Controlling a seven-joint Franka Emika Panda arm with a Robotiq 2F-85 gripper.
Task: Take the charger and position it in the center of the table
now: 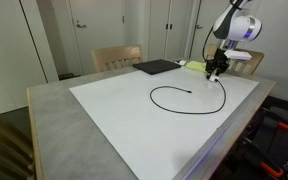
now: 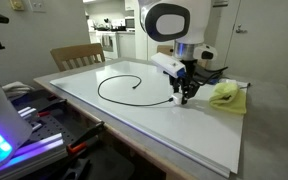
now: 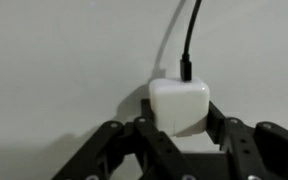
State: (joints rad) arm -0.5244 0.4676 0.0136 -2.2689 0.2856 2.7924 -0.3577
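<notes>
Black cord, very thin and limp, makes up most of the charger [image 1: 152, 97]. In an exterior view it lies in an open loop on the white sheet [image 1: 114, 115] covering the surface [image 1: 54, 105], and its right end runs up to the pincer [image 1: 216, 70] near the far right corner. Judged light and floppy, so it will trail behind a pull, not push ahead. A black pad [image 1: 156, 67] and a yellow-green cloth [image 1: 194, 66] lie just beyond; the sheet's middle is open.

In an exterior view the pincer [image 2: 185, 96] stands low over the sheet, with the cloth [image 2: 227, 96] just to its right. The near edge is well apart.

Wrist view: a white plug block [image 3: 179, 105], apparently rigid and smooth, sits between the fingers [image 3: 134, 132], which appear clamped on its sides. This is judged a sound hold point.
</notes>
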